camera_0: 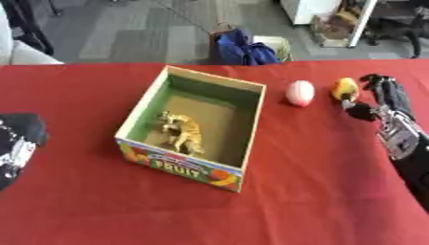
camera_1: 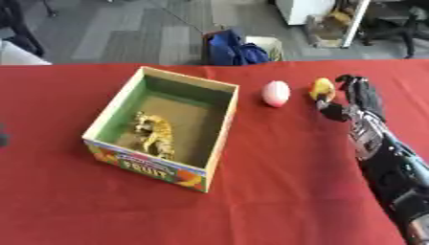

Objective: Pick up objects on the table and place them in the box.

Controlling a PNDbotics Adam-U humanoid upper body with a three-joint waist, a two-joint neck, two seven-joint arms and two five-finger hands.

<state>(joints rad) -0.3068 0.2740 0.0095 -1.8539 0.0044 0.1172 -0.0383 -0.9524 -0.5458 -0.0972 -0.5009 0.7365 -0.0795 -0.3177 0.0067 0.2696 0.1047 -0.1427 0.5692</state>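
Observation:
An open cardboard box with a "FRUIT" label stands on the red table, and a yellow-brown toy animal lies inside it. To its right sit a pink-white egg-shaped thing and a small yellow-orange thing. My right hand reaches in from the right, right beside the yellow thing, its fingers stretched out and its thumb just below the thing. It holds nothing. My left hand shows only as a dark shape at the left edge.
The red tablecloth covers the whole table. Beyond the far edge stand a blue bag and a pale basket on the floor. Bare cloth lies in front of the box and between the box and my right arm.

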